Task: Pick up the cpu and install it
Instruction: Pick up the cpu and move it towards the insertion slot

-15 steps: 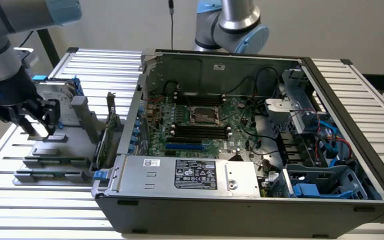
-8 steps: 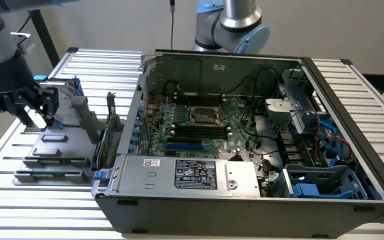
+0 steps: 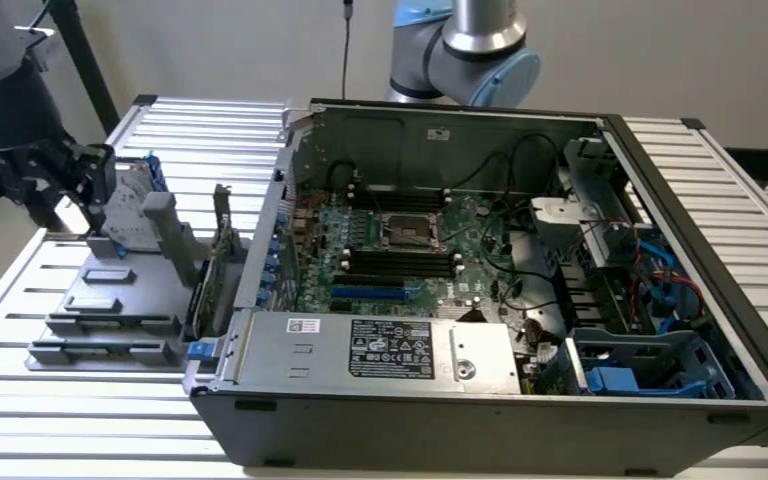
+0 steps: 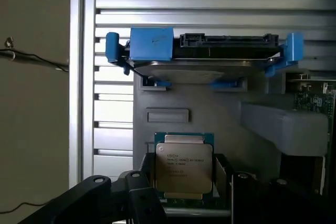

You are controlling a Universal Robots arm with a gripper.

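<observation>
Where the slatted table runs along the exterior view's left, the gripper hangs over a grey holder whose slots carry spare parts. Seen from the wrist, the cpu is held clear of that holder. The gripper has its fingers closed on the chip, one on each side of it. The chip's lower edge is hidden behind the gripper's dark body, and its print is too small to read. Beyond it in the holder a hard drive in a blue bracket lies nearly edge-on, so its face is hard to make out. A green card stands at the holder's side, next to the open computer case. Inside the case lie the motherboard with its dark socket and a power supply along the near wall. The socket looks empty. Above the far wall an arm joint is cut off by the frame's top. Toward the exterior view's right a blue drive cage sits amid tangled cables.
</observation>
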